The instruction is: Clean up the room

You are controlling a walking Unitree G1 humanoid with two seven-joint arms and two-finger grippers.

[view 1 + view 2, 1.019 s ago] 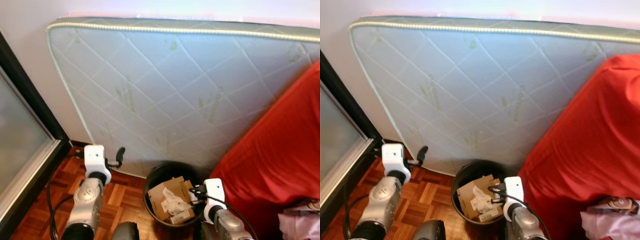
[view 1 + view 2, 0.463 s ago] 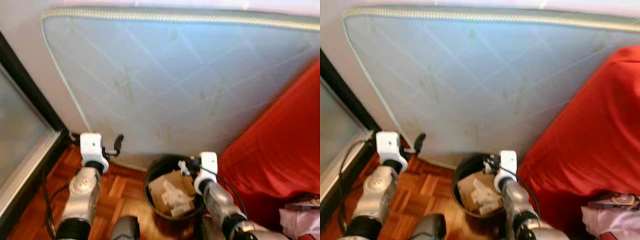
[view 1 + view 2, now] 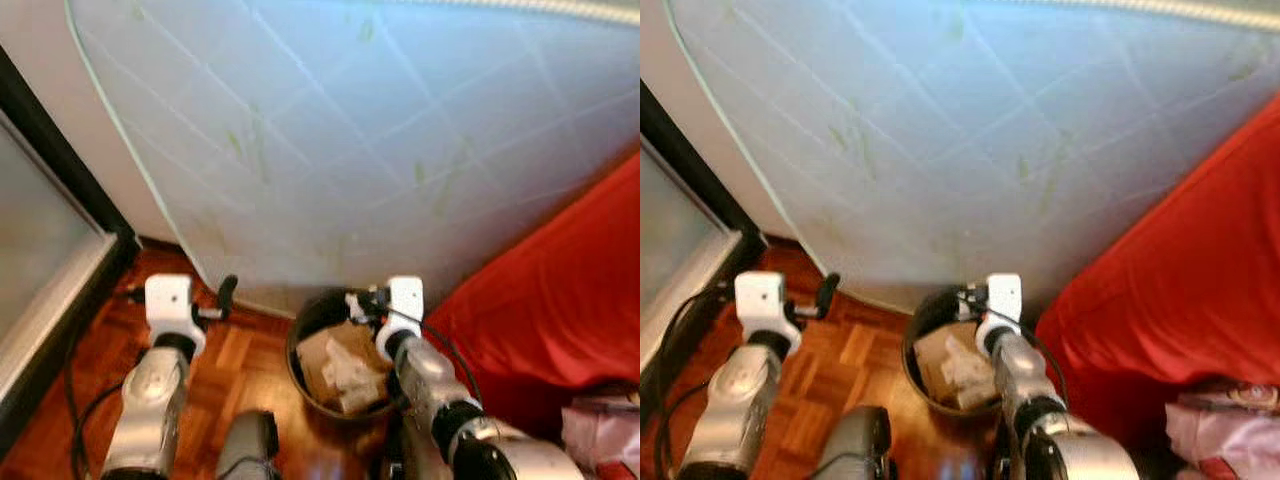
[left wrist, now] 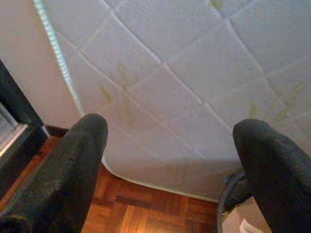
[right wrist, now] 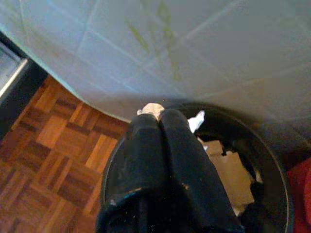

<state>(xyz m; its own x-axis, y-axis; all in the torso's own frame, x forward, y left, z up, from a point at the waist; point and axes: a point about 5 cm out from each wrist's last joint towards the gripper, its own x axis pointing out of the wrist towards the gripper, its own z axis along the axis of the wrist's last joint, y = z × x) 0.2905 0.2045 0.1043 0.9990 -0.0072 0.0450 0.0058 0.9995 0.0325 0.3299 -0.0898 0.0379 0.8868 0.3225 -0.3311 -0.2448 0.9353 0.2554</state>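
Note:
A black round bin (image 3: 298,338) stands on the parquet against a leaning mattress, holding cardboard pieces (image 3: 318,354) and crumpled white paper (image 3: 350,368). My right gripper (image 3: 358,300) hangs over the bin's far rim. In the right wrist view the gripper (image 5: 159,116) is shut, with a small pale scrap (image 5: 151,108) showing at the fingertips above the bin (image 5: 272,179). My left gripper (image 3: 227,292) is held out over the floor left of the bin. It is open with nothing in it (image 4: 172,131), its two fingers (image 4: 90,141) wide apart and facing the mattress.
A pale quilted mattress (image 3: 350,130) leans on the wall behind the bin. A red-covered bed (image 3: 560,290) rises on the right, with pinkish cloth (image 3: 600,430) at its foot. A dark-framed glass door (image 3: 40,270) borders the parquet floor (image 3: 240,365) on the left.
The camera has shifted closer and lower. My right arm has reached forward from beside the bin to over its far rim. The left arm holds about the same pose.

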